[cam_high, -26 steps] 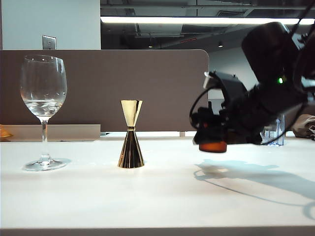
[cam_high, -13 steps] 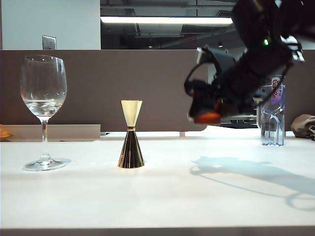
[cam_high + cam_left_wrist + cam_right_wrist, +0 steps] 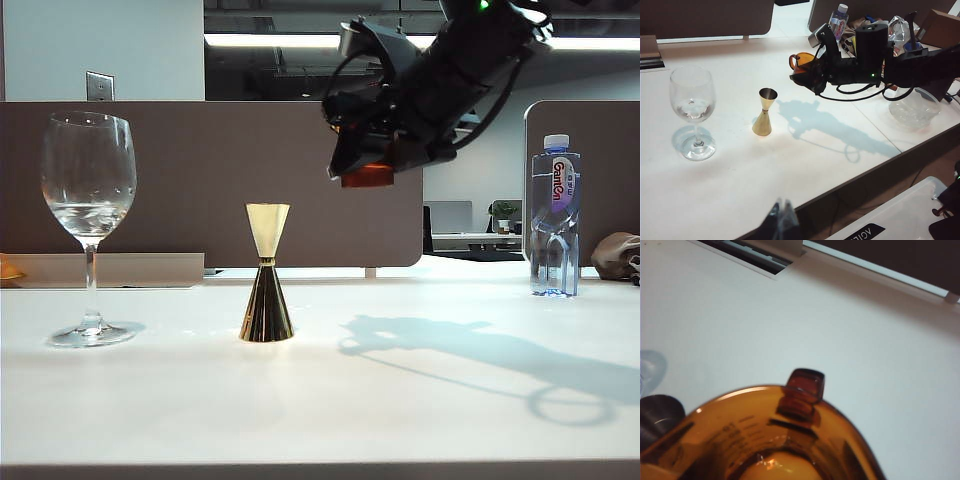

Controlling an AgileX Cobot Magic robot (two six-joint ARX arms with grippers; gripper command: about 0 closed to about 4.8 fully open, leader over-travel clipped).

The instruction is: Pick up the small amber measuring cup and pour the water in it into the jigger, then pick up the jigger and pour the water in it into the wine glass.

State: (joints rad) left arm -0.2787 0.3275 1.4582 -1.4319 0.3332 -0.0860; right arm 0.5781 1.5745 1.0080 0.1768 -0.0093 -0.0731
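Right gripper (image 3: 365,165) grips the small amber measuring cup (image 3: 366,176) in the air, up and right of the jigger (image 3: 266,274); right wrist view alone shows cup's interior (image 3: 770,440). Left gripper (image 3: 782,220) barely visible in left wrist view, near the tabletop (image 3: 740,190) edge, well apart from jigger; it is shut and empty.

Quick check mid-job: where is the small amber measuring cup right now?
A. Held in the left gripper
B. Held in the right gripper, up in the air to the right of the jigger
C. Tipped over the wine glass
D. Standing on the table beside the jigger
B: in the exterior view the small amber measuring cup is clamped in the right gripper, well above the table and right of the jigger, not yet over it.
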